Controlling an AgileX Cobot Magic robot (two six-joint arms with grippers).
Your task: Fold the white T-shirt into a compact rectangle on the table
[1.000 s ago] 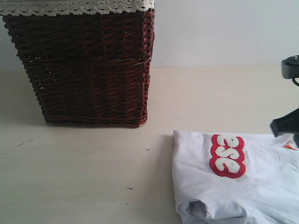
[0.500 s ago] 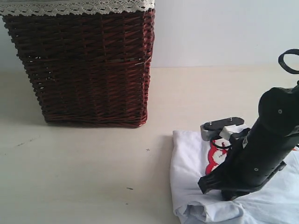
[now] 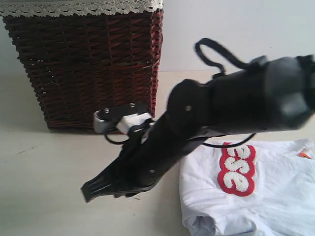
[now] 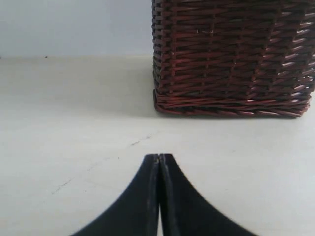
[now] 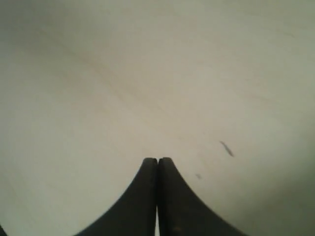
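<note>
Poised low over smooth pale beige table (image 3: 49, 167), left of soft white lettered T-shirt (image 3: 275, 196) at near right: black right gripper (image 3: 86, 192) pinched together, empty, probably clear for regrasping. Black left gripper (image 4: 159, 156) likewise.

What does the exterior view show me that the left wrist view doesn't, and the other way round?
Exterior only: the white T-shirt lying on the table, and the right gripper out over bare table beside it. Left wrist only: the left gripper, shut and empty. Both: the wicker basket and the table.
</note>
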